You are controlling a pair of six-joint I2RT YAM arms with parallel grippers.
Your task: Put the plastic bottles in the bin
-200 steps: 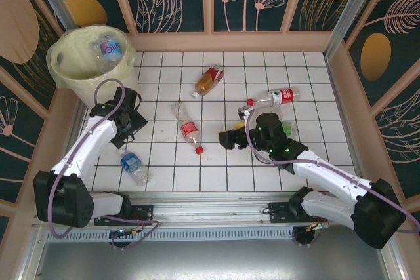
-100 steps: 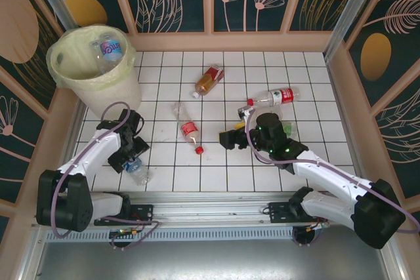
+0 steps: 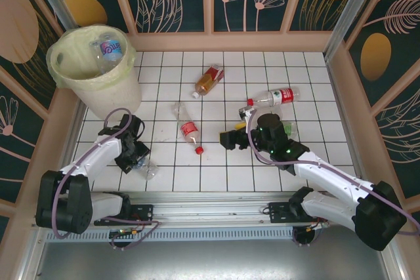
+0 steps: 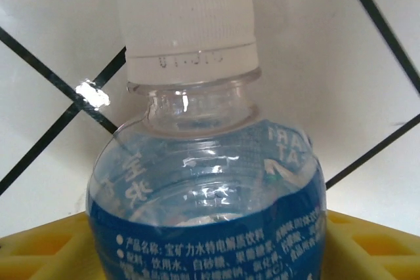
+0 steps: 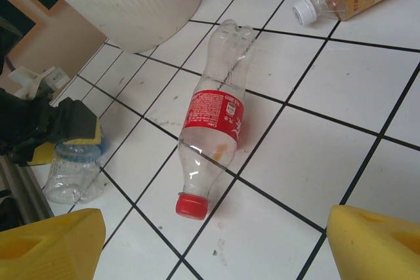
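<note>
Left claw [image 3: 136, 157]: its jaws stand either side of the blue-label bottle [image 4: 210, 227], with a yellow pad [image 4: 377, 244] at each flank. Whether they press on it I cannot tell.
Right claw [image 5: 213, 244]: wide, with its two yellow pads far apart and nothing between them.
Bottles on the tiles: five, counted from above, one of them partly hidden by the right arm.
Blue-label bottle: one, clear with a white cap. It lies on the tiled floor [image 3: 216, 162] inside the left claw, and in the left wrist view its cap reaches past the pads.
Red-cap bottle [image 3: 189, 129]: one, clear with a red label. It lies ahead of the right claw and apart from it, with the cap end nearest the claw.
Amber bottle [image 3: 209, 80]: one, with a white cap. It lies beyond the red-cap bottle, farther from the right claw, and sits ahead and to the right in the right wrist view.
Far red-label bottle [image 3: 272, 98]: one, clear, lying just beside the right claw's wrist on the side away from the arm bases.
Bin [image 3: 65, 63]: one, a pale round bucket lined with a thin bag. It stands beyond the left claw, apart from it, at the far left corner.
Bottle in the bin [image 3: 111, 49]: one clear bottle with blue lettering can be made out. I cannot count any others under the bag's folds.
</note>
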